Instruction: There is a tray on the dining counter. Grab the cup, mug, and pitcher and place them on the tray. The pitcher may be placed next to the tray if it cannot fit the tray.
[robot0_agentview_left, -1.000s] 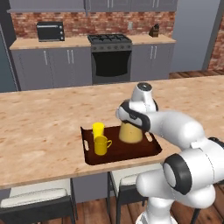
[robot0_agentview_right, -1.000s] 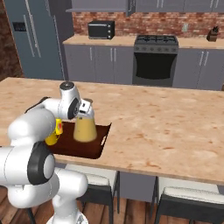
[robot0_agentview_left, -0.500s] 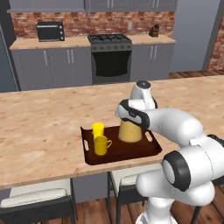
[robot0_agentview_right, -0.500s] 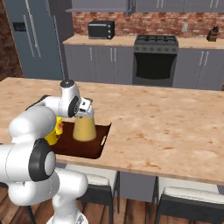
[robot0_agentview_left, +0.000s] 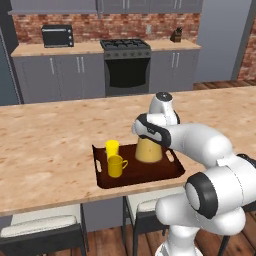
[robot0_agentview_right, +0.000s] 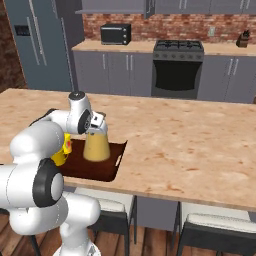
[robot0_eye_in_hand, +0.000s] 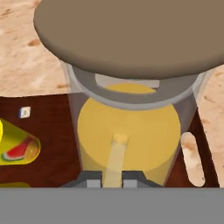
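Note:
The dark brown tray (robot0_agentview_left: 136, 180) lies on the tan dining counter (robot0_agentview_left: 50, 145) near its front edge. On its left part stand the tall yellow cup (robot0_agentview_left: 112, 148) and, in front of it, the squat yellow mug (robot0_agentview_left: 116, 166) with its handle to the right. The pitcher (robot0_agentview_left: 149, 150) of orange juice stands upright on the tray's right part. My gripper (robot0_agentview_left: 147, 133) is shut around its handle, under the tan lid (robot0_eye_in_hand: 127, 35). In the right base view the pitcher (robot0_agentview_right: 96, 147) sits on the tray (robot0_agentview_right: 107, 172), and my arm hides most of the cup (robot0_agentview_right: 64, 148). The hand view shows the cup's fruit picture (robot0_eye_in_hand: 17, 151) at the left.
Stools (robot0_agentview_left: 40, 232) stand under the counter's front edge. Bare counter stretches left and right of the tray. Behind it is the grey-cabinet counter with a stove (robot0_agentview_left: 127, 65) and a microwave (robot0_agentview_left: 57, 36). A tall fridge (robot0_agentview_right: 35, 40) stands at the far left.

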